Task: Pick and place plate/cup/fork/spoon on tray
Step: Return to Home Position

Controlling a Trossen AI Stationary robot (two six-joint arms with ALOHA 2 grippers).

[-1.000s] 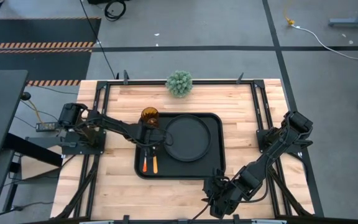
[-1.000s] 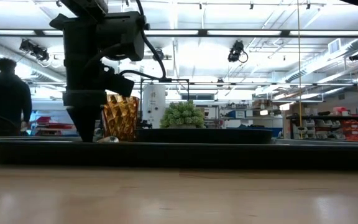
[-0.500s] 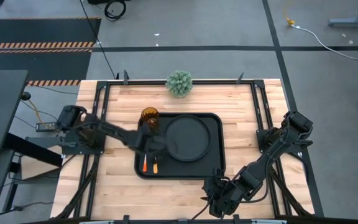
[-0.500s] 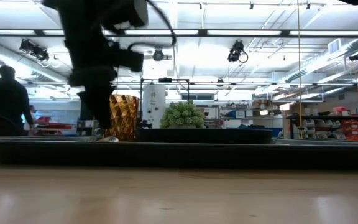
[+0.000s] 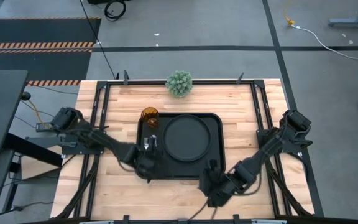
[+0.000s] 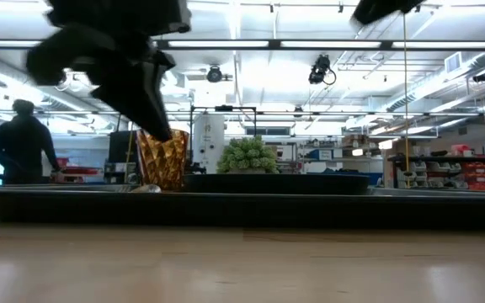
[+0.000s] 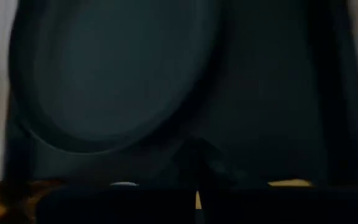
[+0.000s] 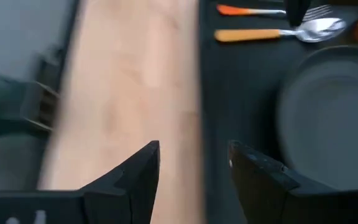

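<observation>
Left tool (image 5: 143,167) shut, over tray (image 5: 213,146) corner, near spoon (image 8: 272,32)

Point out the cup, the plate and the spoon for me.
cup (image 5: 149,116), high view, on its open amber top.
plate (image 5: 188,138), high view, on the flat centre of the black disc.
spoon (image 8: 319,28), right wrist view, on its shiny silver bowl.

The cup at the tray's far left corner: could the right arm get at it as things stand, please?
Probably not easily. The cup stands in the tray's far left corner, while the open right gripper hangs at the near right edge; the plate and the left gripper lie between.
</observation>
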